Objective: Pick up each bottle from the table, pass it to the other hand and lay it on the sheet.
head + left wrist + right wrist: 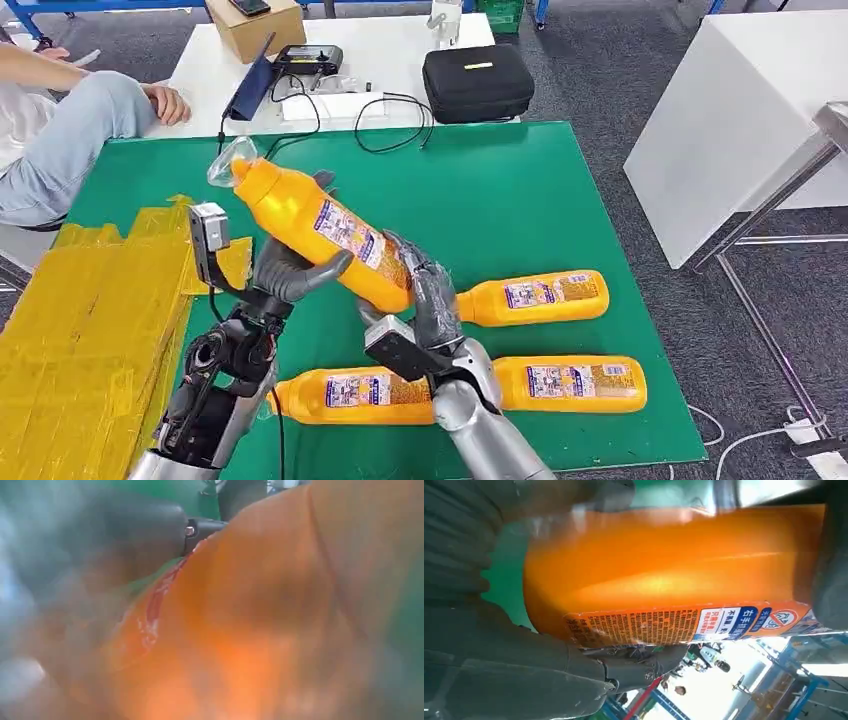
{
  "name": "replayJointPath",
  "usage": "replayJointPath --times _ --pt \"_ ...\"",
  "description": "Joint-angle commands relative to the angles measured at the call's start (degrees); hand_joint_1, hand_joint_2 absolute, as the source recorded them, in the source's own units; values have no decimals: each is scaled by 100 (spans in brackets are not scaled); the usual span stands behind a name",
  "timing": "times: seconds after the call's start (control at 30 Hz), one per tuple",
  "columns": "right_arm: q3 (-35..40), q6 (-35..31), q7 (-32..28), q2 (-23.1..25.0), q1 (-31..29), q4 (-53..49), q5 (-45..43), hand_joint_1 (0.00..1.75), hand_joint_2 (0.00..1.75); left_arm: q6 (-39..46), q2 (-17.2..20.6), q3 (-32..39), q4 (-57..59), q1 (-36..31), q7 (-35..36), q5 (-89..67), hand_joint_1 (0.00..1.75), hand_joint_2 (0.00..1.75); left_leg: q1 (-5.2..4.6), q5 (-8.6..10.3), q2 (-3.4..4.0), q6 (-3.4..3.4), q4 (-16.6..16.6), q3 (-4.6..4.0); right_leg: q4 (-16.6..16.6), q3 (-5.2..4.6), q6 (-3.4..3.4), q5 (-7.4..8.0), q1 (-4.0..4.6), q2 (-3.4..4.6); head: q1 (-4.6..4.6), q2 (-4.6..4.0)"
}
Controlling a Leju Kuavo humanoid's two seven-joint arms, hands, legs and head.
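1. An orange bottle (318, 226) is held in the air above the green mat (540, 190), tilted, with its clear-wrapped cap end up toward the far left.
2. The left hand (290, 272) grips its middle.
3. The right hand (425, 290) clasps its base end.
4. Three more orange bottles (540, 297) lie lengthwise on the mat.
5. The yellow sheet (80, 330) lies to the left.

Black zip case (477, 82), cardboard box (255, 27), seated person (60, 130)
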Motion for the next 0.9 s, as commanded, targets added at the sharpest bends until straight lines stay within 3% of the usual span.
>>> replayJointPath --times 0.03,0.1,0.13,0.73,0.77,0.8,0.9 --pt "459 20 -28 -115 -217 365 -24 175 175 47 -81 221 235 -207 -79 159 77 175 3 -8 1 -2 -1 19 -5 21 2 -6 3 0 -2 0" --pt "459 20 -28 -115 -217 365 -24 175 175 47 -81 221 235 -207 -79 159 77 175 6 -11 -2 -2 2 24 -4 28 1 -9 6 -3 0 0" --pt "448 9 -30 -121 -212 341 -46 175 175 72 -102 253 185 -189 -92 189 175 175 3 -6 -1 -2 -1 14 -4 16 2 -4 2 -2 0 0" --pt "373 -17 -7 -179 -245 158 -137 175 175 162 -117 424 11 -143 -125 437 175 175 6 -7 -4 -2 1 15 -5 19 2 -5 5 -5 0 0" --pt "349 -60 8 -159 -226 124 -156 138 175 174 -112 441 1 -136 -129 447 175 175 7 -13 -1 -3 4 25 -4 29 2 -10 7 -3 0 0" --pt "346 -63 12 -154 -198 50 -179 0 175 254 -111 485 7 -136 -111 452 175 175 4 -9 -1 -2 2 18 -3 21 2 -7 4 -3 0 -2" --pt "339 -112 82 -182 -104 -228 -214 0 175 687 -37 563 132 -238 -102 225 175 175 3 -8 -3 -2 1 17 -3 19 2 -7 3 -4 0 -2"
